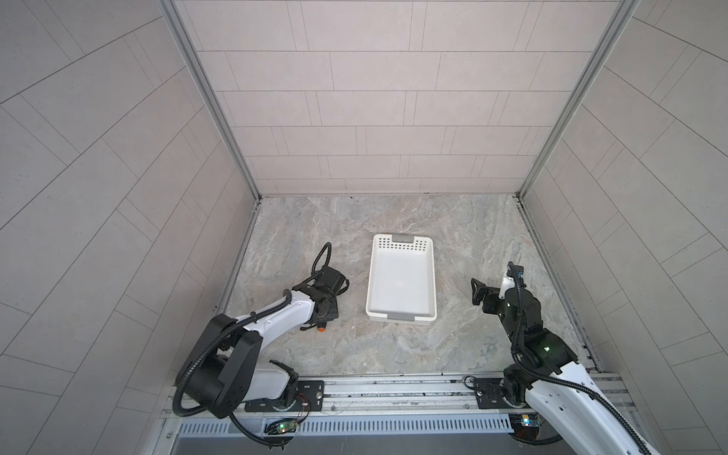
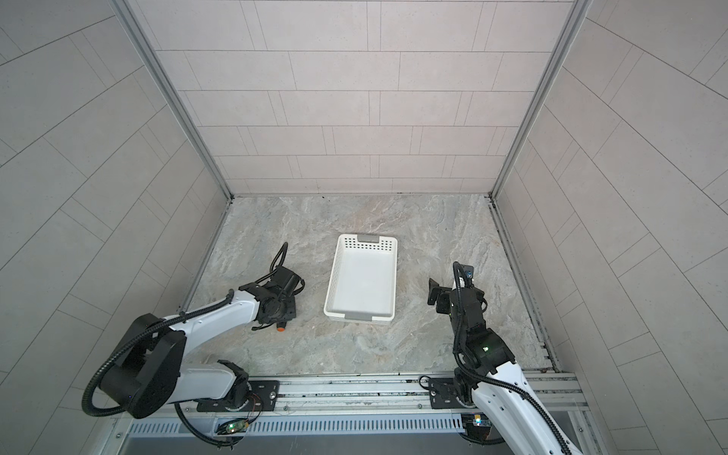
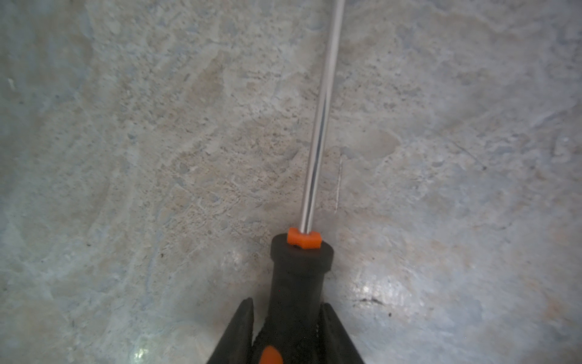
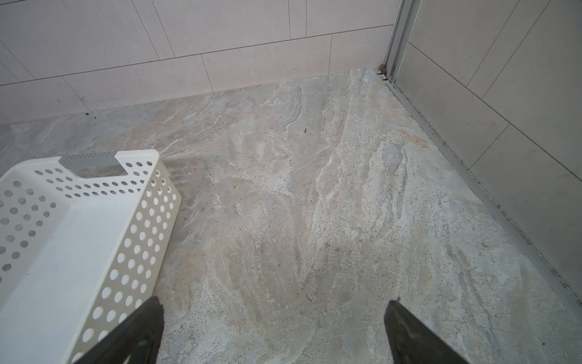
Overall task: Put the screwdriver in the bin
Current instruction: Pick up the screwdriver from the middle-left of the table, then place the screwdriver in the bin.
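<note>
- Left arm [image 1: 275,315], mounted at the left end of the aluminium rail [image 1: 394,388]: glossy white shells dotted with small screws, black joint housings, one of them large and rounded [image 1: 220,366].
- Right arm [image 1: 571,390], at the rail's right end: the same white shells and black joints, with a small green light [image 1: 546,348].
- Black corrugated cable conduit [image 1: 184,374] loops along each arm.
- Black base plates [image 1: 311,394] with silver screws sit on the rail.
- Left claw [image 3: 287,302] and right claw [image 4: 274,301]: matte black, wedge-shaped fingers.

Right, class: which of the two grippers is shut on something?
The left gripper: its jaws clamp the screwdriver by its black handle. The right gripper stands open and empty beside the bin.
</note>
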`<action>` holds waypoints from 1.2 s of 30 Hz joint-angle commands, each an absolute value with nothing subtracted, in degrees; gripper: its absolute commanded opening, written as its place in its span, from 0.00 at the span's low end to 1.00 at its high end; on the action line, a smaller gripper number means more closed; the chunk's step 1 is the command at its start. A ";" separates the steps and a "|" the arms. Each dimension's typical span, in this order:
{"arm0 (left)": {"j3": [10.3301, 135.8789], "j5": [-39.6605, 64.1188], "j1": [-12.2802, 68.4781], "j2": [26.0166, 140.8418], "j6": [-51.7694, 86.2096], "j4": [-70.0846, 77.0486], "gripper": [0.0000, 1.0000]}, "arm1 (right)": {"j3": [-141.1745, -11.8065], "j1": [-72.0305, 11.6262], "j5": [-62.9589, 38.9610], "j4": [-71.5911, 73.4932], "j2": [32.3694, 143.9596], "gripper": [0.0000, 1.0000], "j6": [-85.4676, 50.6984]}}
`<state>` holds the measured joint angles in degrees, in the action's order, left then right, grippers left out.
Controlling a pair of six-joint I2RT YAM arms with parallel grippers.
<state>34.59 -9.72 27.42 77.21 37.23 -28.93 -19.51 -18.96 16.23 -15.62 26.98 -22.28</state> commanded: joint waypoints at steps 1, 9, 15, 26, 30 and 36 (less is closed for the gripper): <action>35.15 -10.68 27.84 78.61 38.84 -27.58 0.24 | -18.80 -18.70 17.49 -14.85 26.36 1.00 -23.12; 37.24 -11.98 29.23 74.83 39.44 -31.46 0.06 | -18.81 -18.62 17.41 -14.68 26.59 1.00 -23.12; 39.43 -14.64 30.43 68.59 39.31 -36.70 0.01 | -18.76 -18.63 17.14 -14.60 26.49 1.00 -23.13; 46.47 -12.69 32.71 63.79 37.30 -39.94 0.00 | -18.64 -18.54 16.35 -14.60 25.71 1.00 -23.21; 52.80 -14.97 36.84 67.02 36.66 -41.49 0.00 | -18.87 -18.54 16.31 -15.19 25.66 1.00 -23.46; 66.15 -17.45 43.90 77.70 35.10 -42.47 0.00 | -18.75 -18.40 16.26 -14.79 25.84 1.00 -23.38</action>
